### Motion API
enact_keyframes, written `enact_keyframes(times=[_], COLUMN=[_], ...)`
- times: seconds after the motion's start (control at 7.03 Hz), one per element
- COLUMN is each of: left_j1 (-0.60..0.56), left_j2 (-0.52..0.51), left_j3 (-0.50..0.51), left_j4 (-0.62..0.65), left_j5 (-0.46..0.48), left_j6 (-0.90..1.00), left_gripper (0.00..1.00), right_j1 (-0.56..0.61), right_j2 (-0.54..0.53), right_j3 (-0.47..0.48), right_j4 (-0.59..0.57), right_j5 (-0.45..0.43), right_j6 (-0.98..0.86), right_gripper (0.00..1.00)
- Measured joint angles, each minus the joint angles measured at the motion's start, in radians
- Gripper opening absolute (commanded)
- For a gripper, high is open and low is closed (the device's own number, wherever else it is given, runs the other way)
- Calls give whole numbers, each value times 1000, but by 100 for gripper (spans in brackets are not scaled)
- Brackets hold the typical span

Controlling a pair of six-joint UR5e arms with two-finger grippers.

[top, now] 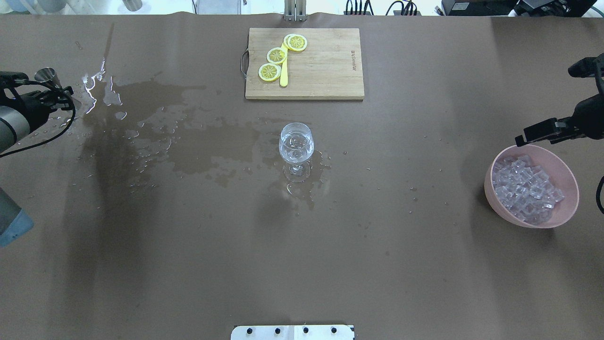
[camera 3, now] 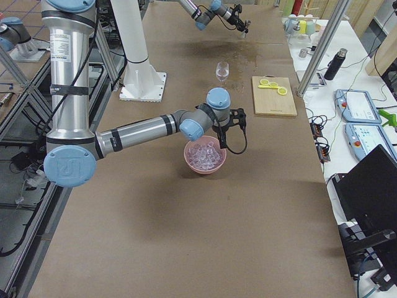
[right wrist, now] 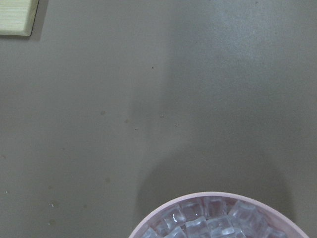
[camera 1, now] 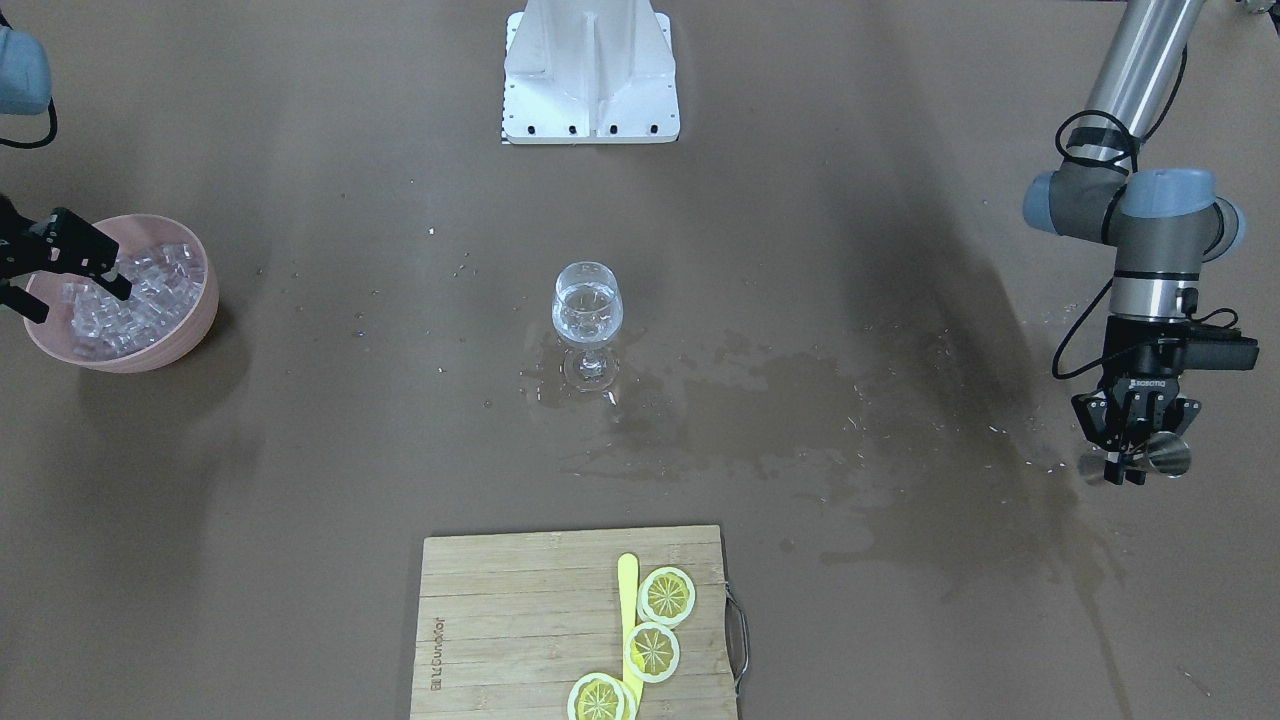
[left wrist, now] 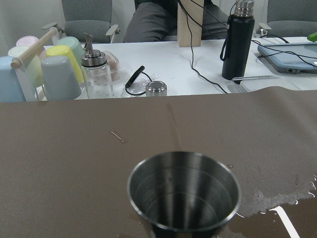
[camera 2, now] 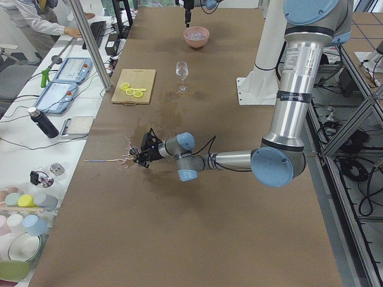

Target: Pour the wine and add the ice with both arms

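Observation:
A wine glass [camera 1: 587, 310] [top: 296, 144] stands upright mid-table, part full of clear wine. Dark wet wine patches [camera 1: 760, 400] [top: 207, 146] spread from its foot toward the left arm's side. My left gripper [camera 1: 1125, 465] is shut on a steel cup [camera 1: 1165, 458] [left wrist: 184, 191], held low over the table's wet end; the cup looks empty in the left wrist view. My right gripper [camera 1: 70, 290] hangs open above a pink bowl [camera 1: 190, 330] [top: 493, 198] heaped with ice [camera 1: 140, 300] [top: 524, 189] [right wrist: 208, 225], with nothing between its fingers.
A wooden cutting board [camera 1: 500, 610] [top: 325, 66] with lemon slices [camera 1: 655, 650] and a yellow stick lies on the operators' side. The white pedestal base [camera 1: 590, 80] sits at the robot's edge. Cups and bottles stand on a side table [left wrist: 163, 64] beyond the operators' side.

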State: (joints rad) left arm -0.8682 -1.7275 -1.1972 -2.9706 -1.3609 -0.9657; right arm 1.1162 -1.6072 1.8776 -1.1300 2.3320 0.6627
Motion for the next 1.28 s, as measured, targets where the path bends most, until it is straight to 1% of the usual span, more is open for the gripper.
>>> enact_keyframes(times=[0.28, 0.43, 0.71, 0.85, 1.28], left_j1=[17, 22, 28, 29, 28], left_j2=[-2, -3, -3, -3, 0], left_j3=[15, 21, 25, 24, 9], left_j4=[0, 0, -1, 0, -2], left_j5=[4, 4, 2, -1, -13], left_j6=[-10, -11, -9, -6, -4], left_gripper=[0, 8, 58, 98, 99], right_j1=[0, 0, -1, -1, -1], right_j2=[0, 0, -1, -2, -1], right_j3=[2, 2, 2, 3, 4], right_j4=[-1, 0, -1, -1, -1], right_j5=[1, 1, 2, 3, 3], right_j6=[0, 0, 0, 0, 0], right_gripper=[100, 100, 100, 100, 100])
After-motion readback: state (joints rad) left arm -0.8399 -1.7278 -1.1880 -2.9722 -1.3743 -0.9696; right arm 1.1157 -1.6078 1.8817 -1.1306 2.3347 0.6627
